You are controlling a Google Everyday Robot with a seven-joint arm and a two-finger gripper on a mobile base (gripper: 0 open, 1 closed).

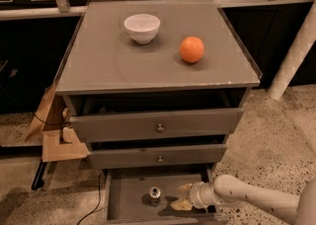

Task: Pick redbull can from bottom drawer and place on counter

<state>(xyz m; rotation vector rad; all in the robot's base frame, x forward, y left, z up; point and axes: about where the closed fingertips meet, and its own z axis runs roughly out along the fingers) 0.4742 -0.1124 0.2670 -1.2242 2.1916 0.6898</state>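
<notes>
The redbull can [155, 194] stands upright on the floor of the pulled-out bottom drawer [126, 204], its silver top facing up. My gripper [178, 196] reaches in from the right on a white arm and sits inside the drawer just right of the can. Its two tan fingers [184, 188] are spread apart and open toward the can, with a small gap left between them and the can. The counter [113, 61] is the grey top of the cabinet above.
A white bowl [142, 27] and an orange [191, 49] sit on the counter. Two knobbed drawers [159, 126] stand slightly open above the bottom one. Cardboard [57, 135] and a cable lie on the floor at left; a white post [296, 51] rises at right.
</notes>
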